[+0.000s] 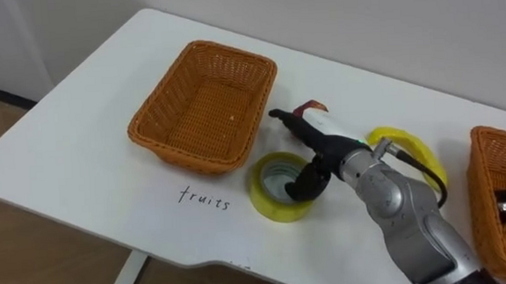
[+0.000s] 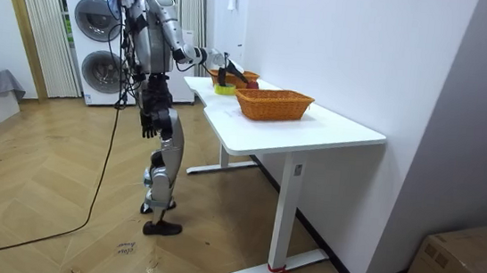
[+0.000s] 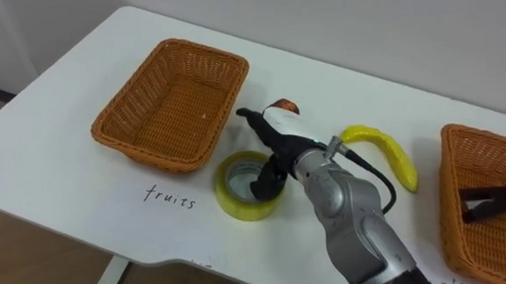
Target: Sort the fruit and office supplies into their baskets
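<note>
right hand [image 3: 282, 153] spreads wide over the yellow tape roll [image 3: 235, 205] on the counter [image 3: 53, 181], thumb inside its hole; left hand [image 2: 148, 127] hangs at the robot's side.

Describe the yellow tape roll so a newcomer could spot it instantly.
On the white table, find the empty orange wicker basket at its left. Just off that basket's near right corner, the yellow roll of tape lies flat under the robot's right hand. It is a closed ring with a hollow centre, unlike the curved yellow banana further right.
</note>
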You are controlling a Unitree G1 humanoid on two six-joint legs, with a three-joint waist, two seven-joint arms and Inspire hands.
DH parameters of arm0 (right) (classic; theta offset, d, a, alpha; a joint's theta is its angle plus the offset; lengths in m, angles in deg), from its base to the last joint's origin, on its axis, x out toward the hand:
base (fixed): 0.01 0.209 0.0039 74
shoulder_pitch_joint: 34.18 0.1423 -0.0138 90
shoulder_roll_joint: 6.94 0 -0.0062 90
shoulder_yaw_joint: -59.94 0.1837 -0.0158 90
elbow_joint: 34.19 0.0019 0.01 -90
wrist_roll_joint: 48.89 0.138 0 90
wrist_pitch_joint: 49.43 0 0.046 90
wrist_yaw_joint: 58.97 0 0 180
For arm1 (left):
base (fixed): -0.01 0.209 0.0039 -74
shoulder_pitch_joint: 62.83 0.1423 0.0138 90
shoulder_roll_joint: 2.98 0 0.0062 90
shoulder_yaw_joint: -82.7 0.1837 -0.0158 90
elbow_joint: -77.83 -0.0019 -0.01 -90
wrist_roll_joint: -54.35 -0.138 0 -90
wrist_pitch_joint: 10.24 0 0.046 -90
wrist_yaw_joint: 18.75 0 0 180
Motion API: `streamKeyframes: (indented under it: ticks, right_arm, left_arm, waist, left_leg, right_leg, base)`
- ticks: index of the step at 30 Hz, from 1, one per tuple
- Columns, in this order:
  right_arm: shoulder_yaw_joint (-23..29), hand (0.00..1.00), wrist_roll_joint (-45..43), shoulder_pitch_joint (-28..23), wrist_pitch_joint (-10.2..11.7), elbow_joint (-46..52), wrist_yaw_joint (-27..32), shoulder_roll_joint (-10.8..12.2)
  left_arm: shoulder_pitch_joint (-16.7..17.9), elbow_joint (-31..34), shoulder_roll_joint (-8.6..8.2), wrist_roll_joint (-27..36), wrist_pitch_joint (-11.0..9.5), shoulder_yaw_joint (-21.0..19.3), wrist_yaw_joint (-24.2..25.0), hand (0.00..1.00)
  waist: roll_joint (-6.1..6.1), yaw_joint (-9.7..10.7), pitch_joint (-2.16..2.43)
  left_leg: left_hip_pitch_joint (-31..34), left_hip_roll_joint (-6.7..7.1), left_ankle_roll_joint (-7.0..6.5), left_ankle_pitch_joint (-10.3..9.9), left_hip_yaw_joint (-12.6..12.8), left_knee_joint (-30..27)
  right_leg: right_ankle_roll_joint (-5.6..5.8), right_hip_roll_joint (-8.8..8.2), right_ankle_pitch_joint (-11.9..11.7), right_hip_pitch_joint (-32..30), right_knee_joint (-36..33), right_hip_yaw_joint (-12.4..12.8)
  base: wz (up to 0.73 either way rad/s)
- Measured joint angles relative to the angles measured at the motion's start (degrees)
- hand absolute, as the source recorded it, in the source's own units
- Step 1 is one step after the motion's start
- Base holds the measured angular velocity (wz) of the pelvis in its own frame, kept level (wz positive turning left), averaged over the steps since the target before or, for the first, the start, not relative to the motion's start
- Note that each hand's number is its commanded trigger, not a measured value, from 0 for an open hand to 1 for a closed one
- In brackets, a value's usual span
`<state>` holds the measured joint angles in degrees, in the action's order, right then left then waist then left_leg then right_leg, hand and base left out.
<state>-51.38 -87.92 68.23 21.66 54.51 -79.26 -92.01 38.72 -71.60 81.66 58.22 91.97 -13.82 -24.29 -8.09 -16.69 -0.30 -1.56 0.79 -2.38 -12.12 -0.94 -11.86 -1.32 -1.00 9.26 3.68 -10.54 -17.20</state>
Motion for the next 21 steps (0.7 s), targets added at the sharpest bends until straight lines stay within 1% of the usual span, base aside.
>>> streamKeyframes:
  ticks: [5,9,11,14,19,21]
  right_arm:
    - [0.03,0.00,-0.09,0.01,-0.09,0.02,-0.92,-0.18]
    - [-0.01,0.00,-0.59,0.06,0.05,0.02,-1.58,-0.18]
    - [0.01,0.00,-0.87,0.07,0.04,0.01,-2.37,-0.18]
    - [0.05,0.00,-0.88,0.08,0.04,0.05,-3.09,-0.18]
    - [0.03,0.00,-0.96,0.09,-0.05,0.51,-4.97,-0.23]
    - [0.04,0.00,-0.95,0.06,-0.58,1.05,-5.91,-0.36]
  left_arm:
    - [-0.55,-0.27,0.41,-0.01,0.00,-0.04,-0.04,0.00]
    - [-0.57,-0.37,0.49,-0.01,0.00,-0.03,-0.10,0.00]
    - [-0.73,-0.49,0.69,-0.01,-0.03,-0.03,-0.11,0.00]
    - [-0.81,-0.51,0.73,0.07,-0.06,-0.02,-0.11,0.00]
    - [-0.85,-0.45,0.82,0.49,-0.05,0.01,-0.09,0.00]
    - [-0.86,-0.41,0.94,0.49,-0.05,0.01,-0.09,0.00]
  waist:
    - [-0.08,-0.89,0.06]
    - [-0.28,-0.99,0.09]
    - [-0.58,-1.01,0.22]
    - [-0.88,-0.99,0.14]
    - [-1.03,-0.85,0.10]
    - [-1.12,-0.86,0.09]
  left_leg:
    - [-0.06,0.00,0.01,0.02,-0.06,0.01]
    - [-0.10,0.01,0.01,0.03,-0.07,-0.01]
    - [-0.11,0.01,0.02,0.03,-0.08,-0.01]
    - [-0.20,0.02,0.02,0.03,0.07,-0.01]
    - [-0.17,0.05,0.00,-0.01,0.11,-0.01]
    - [-0.15,0.03,0.01,-0.01,0.11,0.00]
  right_leg:
    - [0.00,0.02,0.00,0.02,0.00,0.06]
    - [0.00,0.01,0.00,0.09,0.01,0.07]
    - [0.00,0.04,0.00,0.10,0.02,0.44]
    - [0.00,0.13,0.00,0.09,0.02,1.35]
    - [-0.01,0.11,-0.01,0.05,0.01,1.41]
    - [-0.01,0.13,-0.01,-0.01,0.01,1.42]
  base:
    - [0.00]
    - [0.00]
    - [0.00]
    - [-0.02]
    - [-0.01]
    - [0.00]
